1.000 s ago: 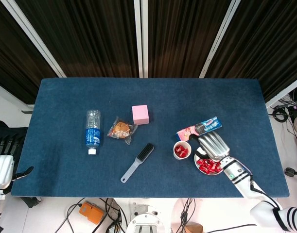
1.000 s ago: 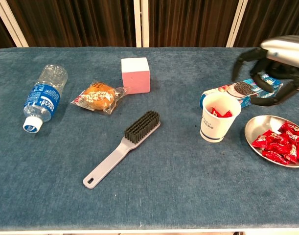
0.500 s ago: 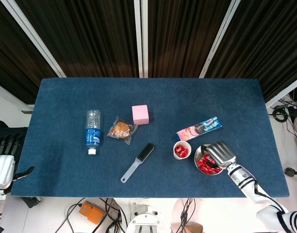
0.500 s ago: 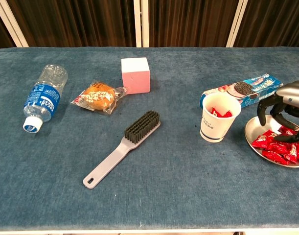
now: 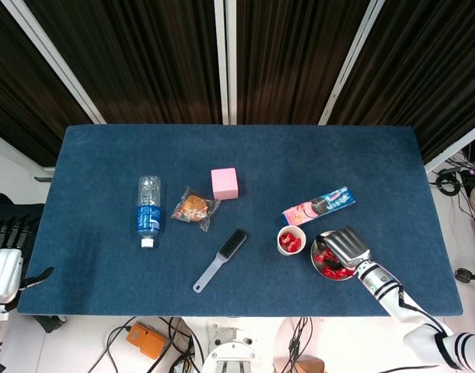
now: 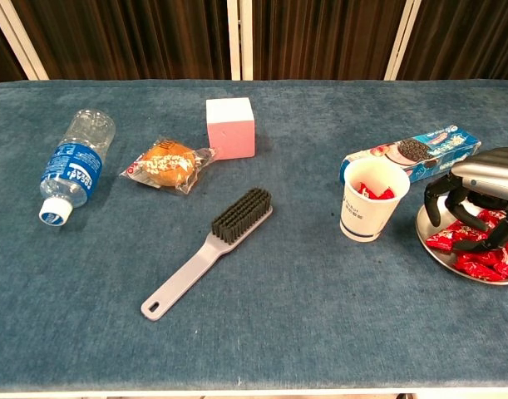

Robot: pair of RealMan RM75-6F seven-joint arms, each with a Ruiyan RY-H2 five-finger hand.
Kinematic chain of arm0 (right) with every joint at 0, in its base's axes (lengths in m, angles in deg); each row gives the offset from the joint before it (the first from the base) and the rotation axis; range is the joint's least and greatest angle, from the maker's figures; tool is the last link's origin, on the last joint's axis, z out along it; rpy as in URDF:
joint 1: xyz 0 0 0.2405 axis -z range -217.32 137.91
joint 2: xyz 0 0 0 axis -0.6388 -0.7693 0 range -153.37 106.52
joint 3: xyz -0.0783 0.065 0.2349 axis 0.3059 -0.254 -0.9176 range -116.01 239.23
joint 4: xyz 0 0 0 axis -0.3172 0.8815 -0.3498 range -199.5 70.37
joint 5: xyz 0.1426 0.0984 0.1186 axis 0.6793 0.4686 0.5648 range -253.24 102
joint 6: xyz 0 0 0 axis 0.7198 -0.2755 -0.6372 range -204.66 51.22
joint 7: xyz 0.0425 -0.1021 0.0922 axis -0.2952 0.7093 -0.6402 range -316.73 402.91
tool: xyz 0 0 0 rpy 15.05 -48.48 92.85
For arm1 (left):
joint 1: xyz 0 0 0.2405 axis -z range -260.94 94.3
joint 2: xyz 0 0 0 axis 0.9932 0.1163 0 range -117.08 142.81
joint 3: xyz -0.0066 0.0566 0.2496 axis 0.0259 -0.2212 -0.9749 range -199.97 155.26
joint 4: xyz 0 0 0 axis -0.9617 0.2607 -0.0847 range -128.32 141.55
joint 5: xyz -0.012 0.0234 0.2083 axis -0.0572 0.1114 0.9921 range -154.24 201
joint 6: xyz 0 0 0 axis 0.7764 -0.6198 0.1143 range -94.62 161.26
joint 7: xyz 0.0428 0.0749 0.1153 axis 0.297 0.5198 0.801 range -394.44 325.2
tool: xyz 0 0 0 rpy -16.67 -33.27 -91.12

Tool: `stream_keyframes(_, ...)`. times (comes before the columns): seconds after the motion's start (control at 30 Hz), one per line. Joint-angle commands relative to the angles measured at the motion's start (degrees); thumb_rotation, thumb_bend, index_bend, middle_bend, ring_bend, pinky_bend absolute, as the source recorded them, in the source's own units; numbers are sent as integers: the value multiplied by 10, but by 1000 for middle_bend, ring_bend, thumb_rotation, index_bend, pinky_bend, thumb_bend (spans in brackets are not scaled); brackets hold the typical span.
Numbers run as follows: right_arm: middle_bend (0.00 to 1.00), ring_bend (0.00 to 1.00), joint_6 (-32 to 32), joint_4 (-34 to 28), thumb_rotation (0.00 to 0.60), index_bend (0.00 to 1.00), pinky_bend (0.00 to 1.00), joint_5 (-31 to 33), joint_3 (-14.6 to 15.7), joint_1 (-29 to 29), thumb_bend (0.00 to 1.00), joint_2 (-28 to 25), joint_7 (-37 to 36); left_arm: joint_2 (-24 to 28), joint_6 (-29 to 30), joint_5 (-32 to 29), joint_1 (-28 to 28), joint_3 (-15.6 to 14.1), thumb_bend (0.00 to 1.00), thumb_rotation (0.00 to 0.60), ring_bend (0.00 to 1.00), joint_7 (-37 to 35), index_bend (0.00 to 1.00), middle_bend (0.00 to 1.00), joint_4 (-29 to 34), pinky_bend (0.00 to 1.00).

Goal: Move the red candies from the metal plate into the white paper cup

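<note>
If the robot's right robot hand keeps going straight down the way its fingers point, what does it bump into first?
Most likely the red candies on the metal plate. The right robot hand hangs over the plate with fingers curled downward toward the pile. Whether the fingertips already touch a candy is hard to tell from these views.

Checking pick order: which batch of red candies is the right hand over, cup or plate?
The candies on the metal plate: the right hand sits over them, fingers curled down. Those in the white paper cup lie apart, to its left.

Bright, even overhead light, soft shadows, sharp focus in both views.
</note>
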Motion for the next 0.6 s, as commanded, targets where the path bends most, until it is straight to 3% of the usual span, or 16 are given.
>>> stream_keyframes(0.03, 804, 945, 1, 1, 600, 557, 1000, 1, -1, 0, 421, 1, -1, 0, 0, 0, 0, 0, 0, 600, 0, 0, 100, 57, -1, 0)
stream_keyframes(0.33, 805, 946, 11, 11, 600, 602, 1000, 9, -1, -1, 506, 11, -6, -2, 2, 0, -2, 0, 0, 600, 0, -5, 100, 57, -5, 0)
stream_keyframes(0.6, 805, 947, -55, -32, 600, 642, 1000, -14, -21, 12, 549, -27, -24, -5, 4, 3, -2, -1, 0, 600, 0, -9, 100, 57, -10, 0)
